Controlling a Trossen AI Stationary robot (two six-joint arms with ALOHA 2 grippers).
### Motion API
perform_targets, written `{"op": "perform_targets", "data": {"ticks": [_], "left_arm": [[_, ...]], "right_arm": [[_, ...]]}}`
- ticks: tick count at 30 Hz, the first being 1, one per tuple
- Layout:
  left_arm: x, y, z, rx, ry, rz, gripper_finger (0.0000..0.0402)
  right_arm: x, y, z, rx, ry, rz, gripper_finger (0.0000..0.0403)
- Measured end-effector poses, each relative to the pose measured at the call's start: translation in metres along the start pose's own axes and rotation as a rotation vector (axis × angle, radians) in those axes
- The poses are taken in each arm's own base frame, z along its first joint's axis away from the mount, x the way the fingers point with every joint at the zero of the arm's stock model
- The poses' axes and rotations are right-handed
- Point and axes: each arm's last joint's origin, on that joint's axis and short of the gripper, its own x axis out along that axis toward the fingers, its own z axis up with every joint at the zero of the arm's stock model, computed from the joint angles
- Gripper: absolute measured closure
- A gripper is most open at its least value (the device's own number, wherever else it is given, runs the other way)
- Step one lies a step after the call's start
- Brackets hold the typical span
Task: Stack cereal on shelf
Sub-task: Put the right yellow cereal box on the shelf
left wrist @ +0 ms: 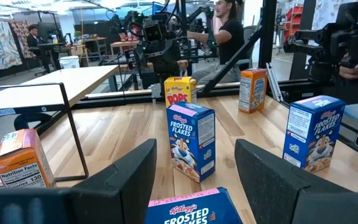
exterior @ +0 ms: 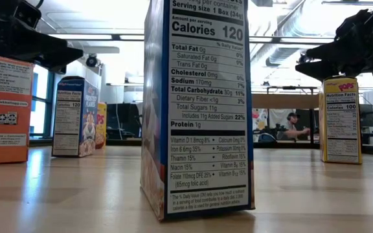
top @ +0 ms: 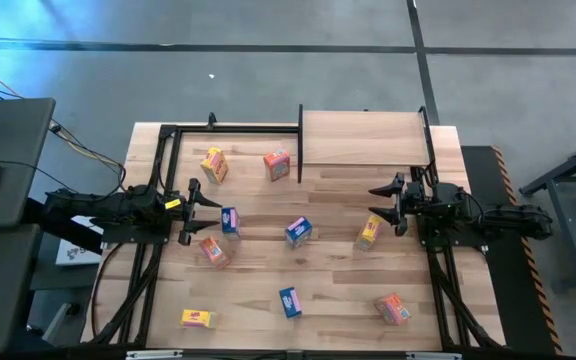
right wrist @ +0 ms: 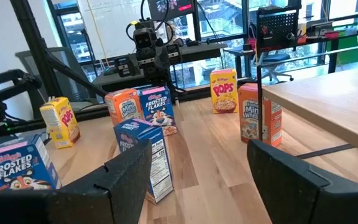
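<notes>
Several small cereal boxes stand scattered on the plank tabletop: yellow [top: 214, 165], orange [top: 277, 165], blue [top: 299, 231] and others, down to a blue one near the front edge [top: 289, 301] [exterior: 199, 110]. The shelf [top: 363, 138] [right wrist: 328, 99], a raised light-wood board on thin black uprights, stands at the far right with nothing on it. My left gripper [top: 203, 210] [left wrist: 194, 180] hovers open at the left side, pointing level toward a blue box [top: 230, 222] just ahead of it. My right gripper [top: 380, 206] [right wrist: 197, 180] hovers open at the right side, next to a yellow box [top: 369, 232].
A black metal frame [top: 168, 130] runs along the table's far and left edges. An orange box [top: 392, 309] and a yellow one [top: 197, 319] sit near the front corners. People sit in the room beyond the table [left wrist: 229, 37]. Bare planks lie in front of the shelf [top: 348, 185].
</notes>
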Motion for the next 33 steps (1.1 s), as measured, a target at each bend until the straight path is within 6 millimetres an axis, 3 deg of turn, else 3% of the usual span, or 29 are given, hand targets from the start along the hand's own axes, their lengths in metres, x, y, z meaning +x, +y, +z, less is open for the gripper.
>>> {"op": "perform_targets", "data": {"ticks": [8,24,33], "left_arm": [[0.000,0.000,0.000,0.000,0.000,0.000,0.0192],[0.000,0.000,0.000,0.000,0.000,0.000,0.0192],[0.000,0.000,0.000,0.000,0.000,0.000,0.0192]], "right_arm": [[-0.001,0.000,0.003,-0.006,0.002,-0.010,0.0146],[-0.009,0.007,0.059,0.040,-0.038,-0.012,0.0146],[0.003,0.014,0.108,-0.024,0.008,-0.016,0.0146]]}}
